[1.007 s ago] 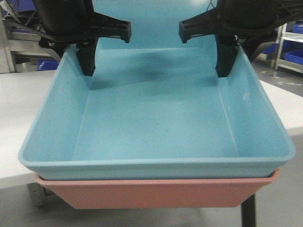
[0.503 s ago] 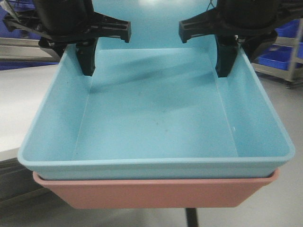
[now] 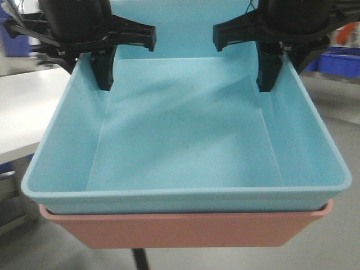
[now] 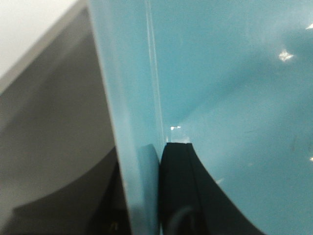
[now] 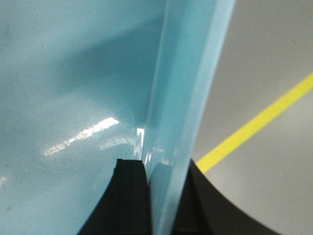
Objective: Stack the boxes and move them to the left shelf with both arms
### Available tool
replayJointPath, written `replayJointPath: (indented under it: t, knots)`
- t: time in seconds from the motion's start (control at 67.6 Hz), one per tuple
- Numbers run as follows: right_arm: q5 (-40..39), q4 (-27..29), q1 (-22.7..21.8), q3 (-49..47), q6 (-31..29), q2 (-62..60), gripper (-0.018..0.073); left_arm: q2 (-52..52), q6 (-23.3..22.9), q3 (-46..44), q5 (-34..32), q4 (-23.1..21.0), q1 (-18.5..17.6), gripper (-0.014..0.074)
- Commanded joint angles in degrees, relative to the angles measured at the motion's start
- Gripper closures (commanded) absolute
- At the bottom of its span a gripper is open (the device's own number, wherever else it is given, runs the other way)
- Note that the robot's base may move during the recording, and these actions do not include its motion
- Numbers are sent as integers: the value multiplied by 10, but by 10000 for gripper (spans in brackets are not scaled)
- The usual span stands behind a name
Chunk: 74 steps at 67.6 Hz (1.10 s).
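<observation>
The light blue box (image 3: 185,140) sits nested inside the salmon-pink box (image 3: 185,228), and both hang in the air in front of me. My left gripper (image 3: 97,67) is shut on the blue box's left wall near its far corner. In the left wrist view the left gripper (image 4: 146,156) has one black finger (image 4: 178,186) inside the blue wall (image 4: 132,98). My right gripper (image 3: 274,67) is shut on the right wall, and in its own view the right gripper (image 5: 164,166) straddles the wall (image 5: 186,88). The left shelf is out of view.
A white table (image 3: 28,112) lies at the left, with its dark leg (image 3: 139,260) below the stack. Blue bins (image 3: 337,59) blur at the far right. Grey floor with a yellow line (image 5: 254,127) lies under the right side.
The background has slid leftward: the table leg went from lower right to lower left and the table's right part left the view. Boxes and grippers hold the same places.
</observation>
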Motion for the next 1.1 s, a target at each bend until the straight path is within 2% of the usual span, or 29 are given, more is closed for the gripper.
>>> replayJointPath:
  t: [0.0, 1.081]
  knots:
    - [-154, 39, 21, -27, -10, -23, 503, -27, 3, -33, -138, -23, -31, 599]
    - [-154, 39, 21, -27, -10, -23, 503, -27, 3, -33, -138, -23, -31, 599]
